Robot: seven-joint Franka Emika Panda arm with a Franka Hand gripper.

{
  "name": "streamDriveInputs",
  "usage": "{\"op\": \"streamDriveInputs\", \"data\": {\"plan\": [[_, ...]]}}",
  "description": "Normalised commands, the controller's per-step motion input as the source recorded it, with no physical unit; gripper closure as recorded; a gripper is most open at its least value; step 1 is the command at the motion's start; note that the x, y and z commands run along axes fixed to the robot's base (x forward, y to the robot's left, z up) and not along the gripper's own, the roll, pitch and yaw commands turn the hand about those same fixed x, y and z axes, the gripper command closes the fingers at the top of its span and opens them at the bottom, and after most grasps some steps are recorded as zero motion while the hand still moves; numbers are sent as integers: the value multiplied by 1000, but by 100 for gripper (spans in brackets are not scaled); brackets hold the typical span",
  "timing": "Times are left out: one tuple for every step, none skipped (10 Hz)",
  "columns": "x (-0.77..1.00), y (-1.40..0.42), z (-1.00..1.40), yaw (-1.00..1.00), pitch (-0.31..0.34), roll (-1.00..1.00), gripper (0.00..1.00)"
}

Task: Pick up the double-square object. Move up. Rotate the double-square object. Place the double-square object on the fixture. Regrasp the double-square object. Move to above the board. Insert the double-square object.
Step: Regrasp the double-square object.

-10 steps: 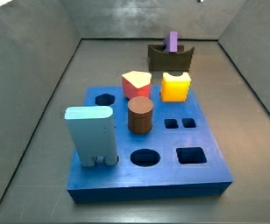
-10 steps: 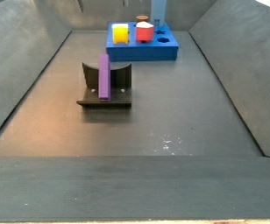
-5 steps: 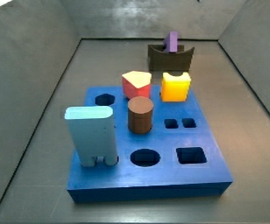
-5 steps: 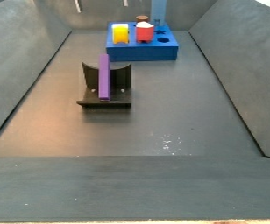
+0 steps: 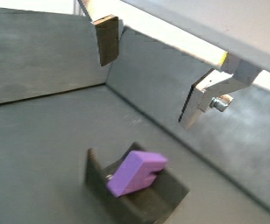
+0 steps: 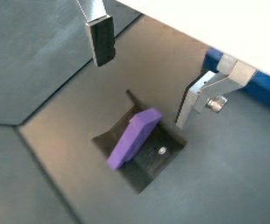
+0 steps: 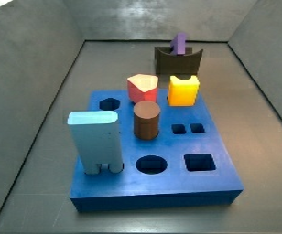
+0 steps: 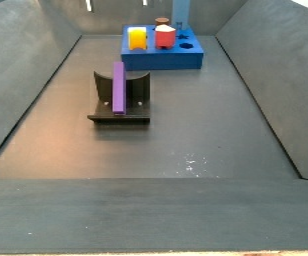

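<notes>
In both wrist views the gripper (image 6: 149, 70) hangs above the fixture (image 6: 144, 162) with its 2 fingers (image 5: 104, 39) spread wide and nothing between them; one side view shows only its fingertips. The double-square object (image 8: 119, 89) stands upright in the fixture (image 8: 119, 100), apart from the fingers. In a side view the board (image 7: 156, 151) hides the fixture's base, and some of the board's far holes are covered by pegs.

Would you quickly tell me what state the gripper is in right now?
Gripper: open and empty, above the double-square object, which rests on the fixture; the fingers stand wide apart.
</notes>
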Motion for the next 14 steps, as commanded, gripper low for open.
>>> {"op": "streamDriveInputs", "data": {"plan": [[56, -29, -13, 37, 45, 1000, 0], [72, -34, -10, 44, 66, 1000, 0], [84, -36, -14, 53, 88, 1000, 0], [103, -40, -20, 72, 124, 1000, 0], [108, -43, -20, 85, 146, 1000, 0], [110, -47, -20, 126, 183, 974, 0], [110, -49, -21, 145, 179, 791, 0], [114, -51, -24, 166, 165, 606, 0], [112, -48, -22, 189, 141, 372, 0], [104, -35, -12, 200, 112, 257, 0], [92, -39, -10, 206, 76, 200, 0], [89, -46, -17, 201, 39, 174, 0], [38, 68, -1000, 178, -32, 203, 0], [42, 69, -1000, 159, -44, 200, 0]]}}
